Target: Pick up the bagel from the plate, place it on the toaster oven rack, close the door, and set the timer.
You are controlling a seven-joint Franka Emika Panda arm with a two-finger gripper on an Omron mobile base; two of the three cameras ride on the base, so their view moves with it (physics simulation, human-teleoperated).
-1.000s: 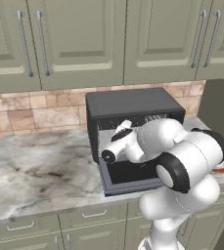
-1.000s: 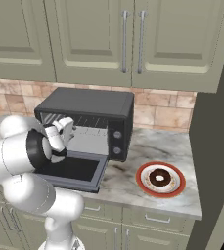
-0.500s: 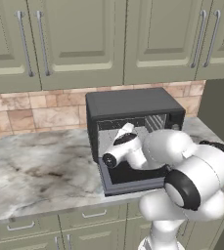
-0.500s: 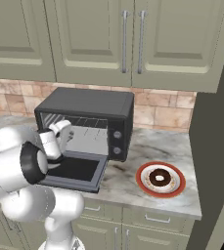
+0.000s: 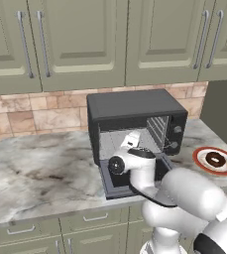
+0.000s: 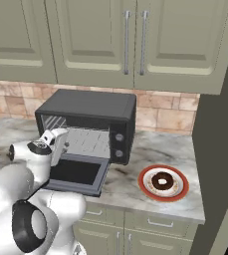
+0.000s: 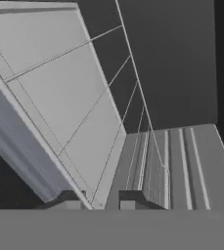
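Note:
The bagel (image 5: 215,159) (image 6: 162,181), a dark brown ring, lies on the red-rimmed white plate (image 5: 198,158) (image 6: 144,180) on the counter right of the toaster oven (image 5: 135,104) (image 6: 88,104). The door (image 5: 111,182) (image 6: 75,172) hangs open and flat in front of the cavity. Inside it the wire toaster oven rack (image 6: 88,144) spans the pale interior. My gripper (image 5: 131,140) (image 6: 60,142) (image 7: 102,200) hovers above the door at the cavity's mouth, well left of the plate. Its tips stand close together with nothing between them.
Two knobs (image 5: 173,137) (image 6: 118,146) sit on the oven's right front panel. Green wall cabinets (image 5: 80,39) hang above a brick backsplash. The marble counter (image 5: 40,168) stretches to the left. A dark tall panel (image 6: 220,149) borders the counter's right end.
The arm's elbow has swung down and to the right while the hand stays at the oven's mouth. The jaws have drawn closer together. Door and bagel have not moved.

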